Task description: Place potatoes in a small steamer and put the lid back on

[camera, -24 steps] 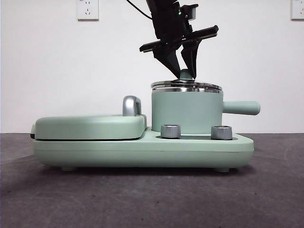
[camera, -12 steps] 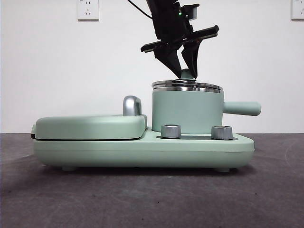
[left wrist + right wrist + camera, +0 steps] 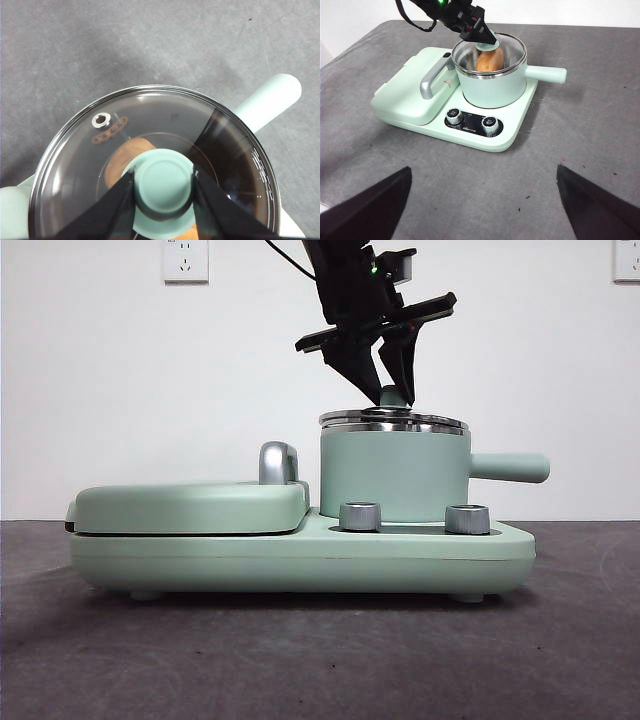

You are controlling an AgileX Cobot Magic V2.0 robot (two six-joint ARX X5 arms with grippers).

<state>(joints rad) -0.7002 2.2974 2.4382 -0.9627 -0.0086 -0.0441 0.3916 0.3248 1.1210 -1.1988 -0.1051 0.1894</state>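
Note:
The small steamer (image 3: 393, 475) stands on the right half of the mint-green cooker base. The glass lid (image 3: 393, 420) lies flat on its steel rim. My left gripper (image 3: 392, 390) comes down from above and its two jaws press on both sides of the lid's green knob (image 3: 163, 182). The orange-brown potato (image 3: 122, 157) lies inside the pot, seen through the glass lid (image 3: 150, 115). It also shows in the right wrist view (image 3: 489, 60), inside the steamer (image 3: 492, 87). My right gripper (image 3: 482, 210) is wide open and empty, well in front of the cooker.
The flat mint-green griddle (image 3: 190, 505) with a chrome handle (image 3: 277, 462) fills the base's left half. Two steel dials (image 3: 360, 516) (image 3: 466, 518) sit on the base front. The pot's straight handle (image 3: 510, 467) sticks out to the right. Grey table all around.
The left gripper stays around the lid's knob and has tilted a touch. The pot and lid shifted very slightly to the right.

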